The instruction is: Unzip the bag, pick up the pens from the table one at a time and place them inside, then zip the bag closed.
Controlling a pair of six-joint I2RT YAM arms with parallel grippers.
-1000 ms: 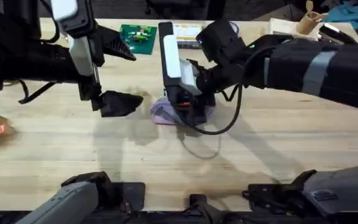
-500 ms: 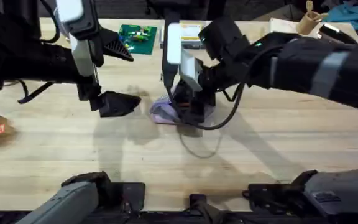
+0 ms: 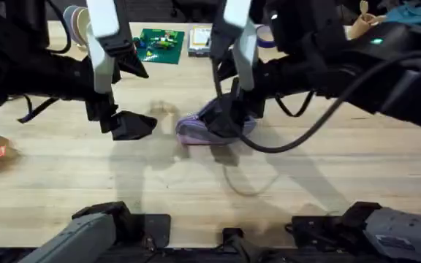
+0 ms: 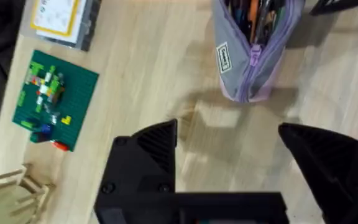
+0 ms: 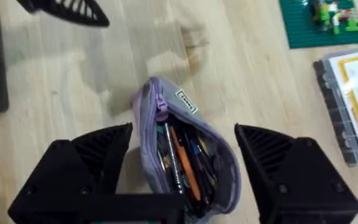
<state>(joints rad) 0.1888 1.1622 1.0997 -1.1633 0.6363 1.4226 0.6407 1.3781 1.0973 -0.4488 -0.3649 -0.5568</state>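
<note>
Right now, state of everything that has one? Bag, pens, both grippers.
bag: unzipped, mouth gaping, lying on the table
pens: inside the bag
left gripper: open, holding nothing, apart from the bag
right gripper: open, fingers well above the bag, not clamped

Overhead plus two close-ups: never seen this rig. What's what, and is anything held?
Two robot arms work at a wooden table. The wide picture looks down from above their bases; each close-up comes from a camera on one wrist.

The left end effector is open, hanging over bare wood beside the purple bag. The right end effector is open above the bag, which is unzipped with pens inside. Nothing is held.

Also there: a green brick plate and a clear-lidded box.
</note>
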